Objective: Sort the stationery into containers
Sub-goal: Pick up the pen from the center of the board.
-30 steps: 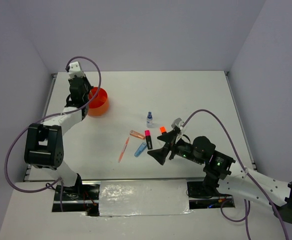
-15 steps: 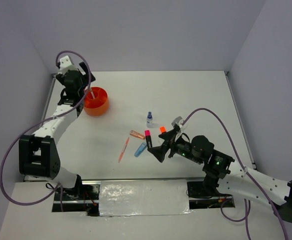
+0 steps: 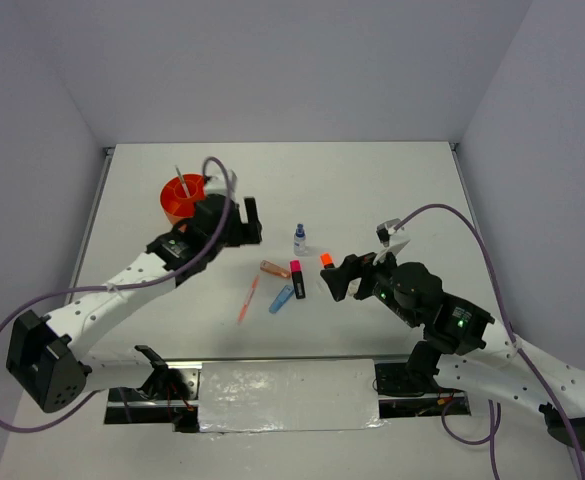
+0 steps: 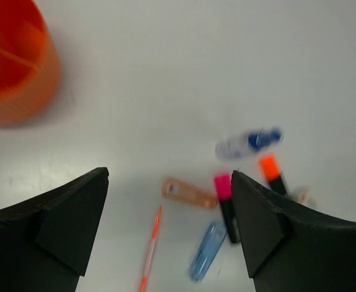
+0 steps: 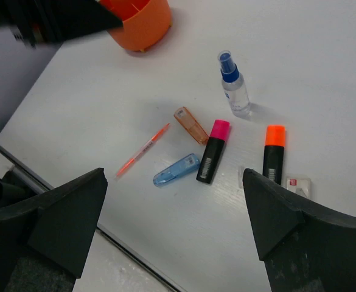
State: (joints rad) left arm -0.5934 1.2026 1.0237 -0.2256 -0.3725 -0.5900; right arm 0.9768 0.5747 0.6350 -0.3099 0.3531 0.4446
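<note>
Right wrist view takes in seven loose pieces clustered on the matte white tabletop (image 5: 330, 67): one blocky pink-tipped black highlighter (image 5: 212, 152), one blocky orange-tipped black highlighter (image 5: 273, 153), one thin orange pen (image 5: 143, 149), one translucent blue marker (image 5: 176, 170), one translucent amber stub (image 5: 190, 125), one small white eraser (image 5: 299, 184) and one clear blue-capped bottle (image 5: 234, 85) standing upright. One round glossy orange plastic cup with inner dividers (image 3: 184, 197) stands well apart at the far left, one thin grey pencil (image 3: 179, 182) poking from it. Both the left claw (image 4: 168, 179) and the right claw (image 5: 174, 176) gape wide above the tabletop, gripping nothing.
</note>
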